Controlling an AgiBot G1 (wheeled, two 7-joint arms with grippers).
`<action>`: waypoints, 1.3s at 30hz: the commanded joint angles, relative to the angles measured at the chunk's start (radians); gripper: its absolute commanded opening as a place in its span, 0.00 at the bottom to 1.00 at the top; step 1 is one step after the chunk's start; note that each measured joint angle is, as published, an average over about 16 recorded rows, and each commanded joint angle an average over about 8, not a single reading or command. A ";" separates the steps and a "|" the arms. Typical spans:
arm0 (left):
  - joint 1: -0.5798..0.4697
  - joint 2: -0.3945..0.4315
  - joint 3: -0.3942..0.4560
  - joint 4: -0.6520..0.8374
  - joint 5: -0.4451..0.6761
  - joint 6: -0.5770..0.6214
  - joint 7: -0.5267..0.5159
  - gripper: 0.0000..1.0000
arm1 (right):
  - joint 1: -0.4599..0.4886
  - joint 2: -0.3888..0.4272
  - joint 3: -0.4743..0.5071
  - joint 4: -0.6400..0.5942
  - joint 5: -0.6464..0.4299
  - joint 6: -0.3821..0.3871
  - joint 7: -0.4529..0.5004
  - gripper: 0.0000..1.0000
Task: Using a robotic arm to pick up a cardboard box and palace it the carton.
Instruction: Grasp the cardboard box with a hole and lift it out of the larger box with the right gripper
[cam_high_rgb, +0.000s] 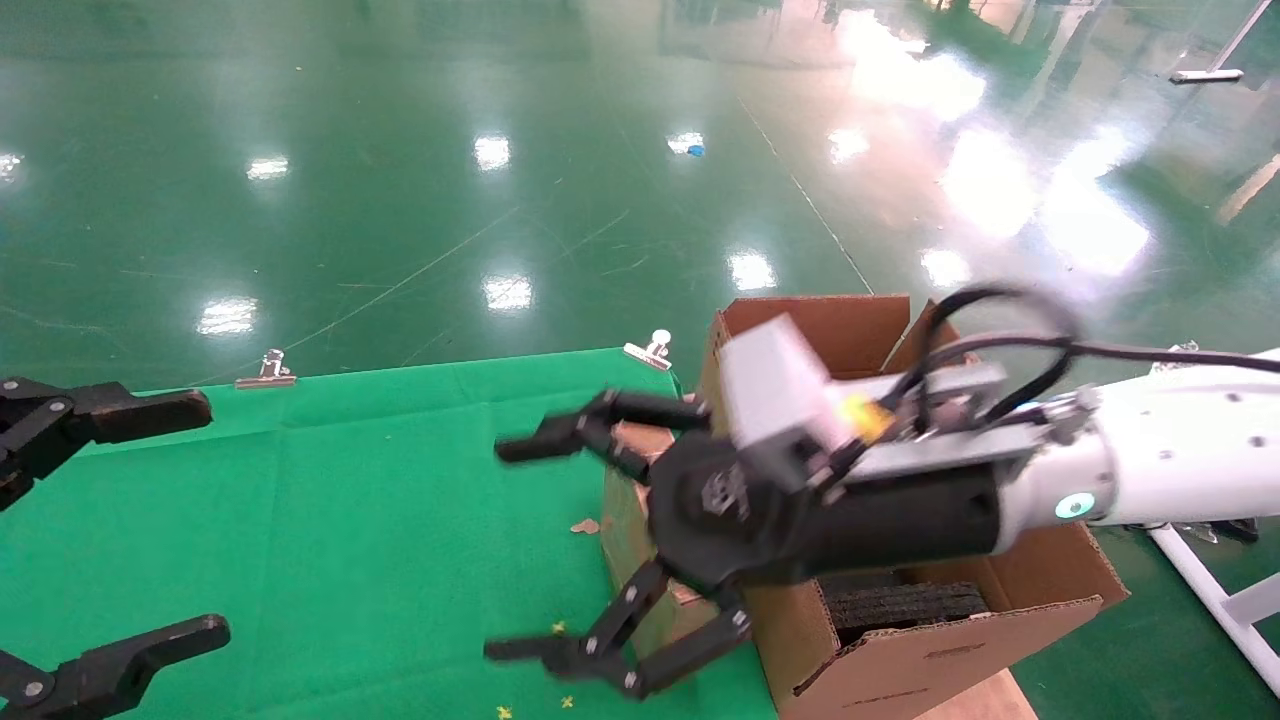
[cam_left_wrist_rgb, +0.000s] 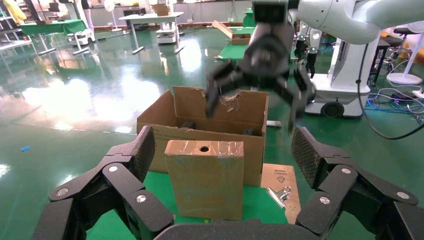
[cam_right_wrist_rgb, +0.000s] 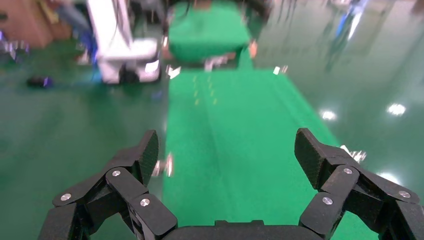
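Right hand (cam_high_rgb: 560, 550) hanging spread and empty beside carton (cam_high_rgb: 900, 620), fingers pointing over green counter (cam_high_rgb: 350, 520). Cardboard box (cam_left_wrist_rgb: 205, 179) standing upright against carton's near wall. I'm judging pickup not yet done. Left hand (cam_high_rgb: 130, 520) parked, spread.

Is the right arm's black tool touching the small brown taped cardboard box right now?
Apart. In the right wrist view the open tool holds nothing; the left wrist view shows the cardboard box standing untouched.
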 joint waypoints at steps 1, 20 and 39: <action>0.000 0.000 0.000 0.000 0.000 0.000 0.000 1.00 | 0.022 -0.010 -0.029 0.011 -0.052 -0.005 0.015 1.00; 0.000 -0.001 0.002 0.000 -0.001 -0.001 0.001 1.00 | 0.666 -0.232 -0.608 0.004 -0.578 -0.084 0.248 1.00; -0.001 -0.001 0.003 0.000 -0.002 -0.001 0.002 1.00 | 0.904 -0.292 -1.004 0.018 -0.593 -0.038 0.353 1.00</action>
